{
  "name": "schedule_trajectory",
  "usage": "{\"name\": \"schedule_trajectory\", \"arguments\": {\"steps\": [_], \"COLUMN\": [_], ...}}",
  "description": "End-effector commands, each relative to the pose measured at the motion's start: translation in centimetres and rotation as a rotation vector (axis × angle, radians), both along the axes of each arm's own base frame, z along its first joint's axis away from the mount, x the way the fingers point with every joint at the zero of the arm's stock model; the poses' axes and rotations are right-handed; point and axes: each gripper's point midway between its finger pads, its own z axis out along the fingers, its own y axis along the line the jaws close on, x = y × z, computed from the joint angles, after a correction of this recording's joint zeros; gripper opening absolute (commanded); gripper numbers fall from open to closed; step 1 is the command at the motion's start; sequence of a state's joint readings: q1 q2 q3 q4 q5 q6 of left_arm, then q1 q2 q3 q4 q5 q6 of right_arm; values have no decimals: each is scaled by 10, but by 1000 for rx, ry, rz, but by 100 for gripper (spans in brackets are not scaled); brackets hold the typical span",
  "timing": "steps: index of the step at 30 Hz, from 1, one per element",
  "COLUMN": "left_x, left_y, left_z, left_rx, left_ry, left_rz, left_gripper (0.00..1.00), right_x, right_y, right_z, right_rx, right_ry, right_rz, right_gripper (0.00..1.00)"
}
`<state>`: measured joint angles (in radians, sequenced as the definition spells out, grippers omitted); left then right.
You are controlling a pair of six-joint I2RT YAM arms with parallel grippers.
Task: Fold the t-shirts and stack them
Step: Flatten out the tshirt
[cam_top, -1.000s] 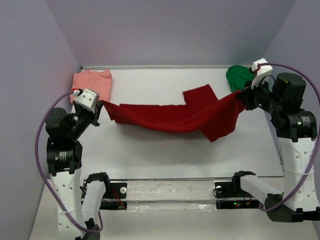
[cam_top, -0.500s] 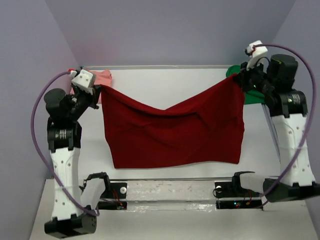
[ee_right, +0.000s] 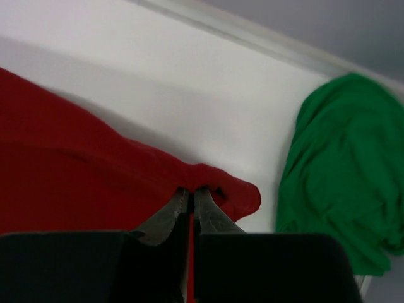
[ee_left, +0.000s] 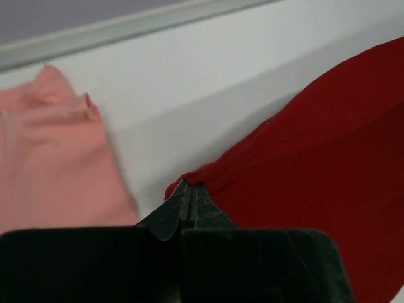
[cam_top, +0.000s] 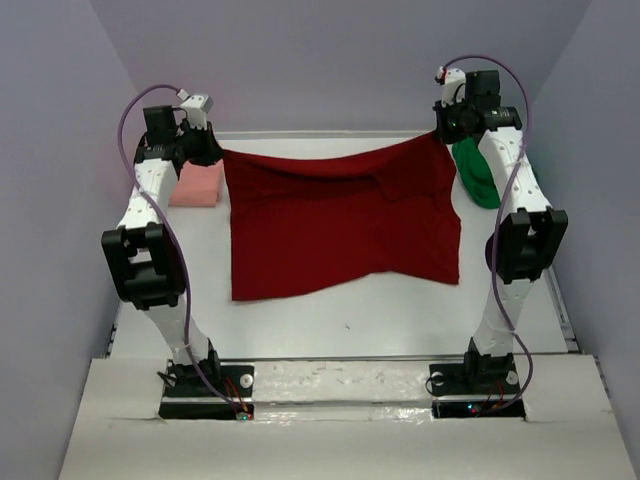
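Pinching red shirt (cam_top: 340, 225): two pincers (ee_left: 189, 187) (ee_right: 191, 190); pink shirt (cam_top: 197, 185), green shirt (cam_top: 478, 175), one each.

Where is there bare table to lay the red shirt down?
The near strip of white table, between the hem of the dark red cloth t-shirt and the arm bases, is bare. The far corners are crowded: salmon-pink cloth t-shirt left, bright green cloth t-shirt right.

Top camera looks down; close wrist cameras share the red shirt (cam_top: 340, 225).
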<state>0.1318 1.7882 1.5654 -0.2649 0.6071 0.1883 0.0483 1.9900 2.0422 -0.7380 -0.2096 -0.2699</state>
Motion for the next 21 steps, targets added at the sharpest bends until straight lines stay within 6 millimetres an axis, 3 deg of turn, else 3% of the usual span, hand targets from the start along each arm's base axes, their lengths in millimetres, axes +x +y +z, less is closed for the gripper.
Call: {"name": "schedule_trajectory", "arguments": {"steps": [1,2,5,6,7,9,10,13,14,17,18,20,21], "left_x": [22,19,-10,-19,-40,-59,-78,-113,-123,-161,-169,-198,-208], "left_y": [-8,-8,-8,-6,-7,-5,-5,-3,-3,-6,-6,-11,-13], "left_z": [125,139,183,174,197,201,199,187,182,165,147,133,120], "left_rx": [-24,-20,19,29,51,73,102,147,168,198,216,227,274], "left_ry": [-255,-287,-409,-399,-460,-480,-493,-491,-487,-474,-443,-407,-394], "left_rz": [-43,-44,-31,-30,-28,-14,-16,-10,-18,-28,-45,-64,-112], "left_gripper": [0,0,0,0,0,0,0,0,0,0,0,0,0], "right_x": [21,15,-6,-25,-36,-56,-79,-112,-135,-170,-193,-218,-242], "right_y": [-20,-23,-30,-30,-30,-29,-28,-25,-24,-22,-20,-19,-18], "right_z": [126,150,183,199,204,213,214,210,203,187,172,154,133], "right_rx": [-20,-24,-37,-36,-38,-38,-37,-31,-25,-17,-15,-20,-23], "right_ry": [-294,-340,-401,-426,-433,-448,-446,-433,-422,-383,-349,-296,-233], "right_rz": [-66,-79,-88,-84,-82,-70,-62,-41,-36,-21,-5,9,19], "right_gripper": [0,0,0,0,0,0,0,0,0,0,0,0,0]}}
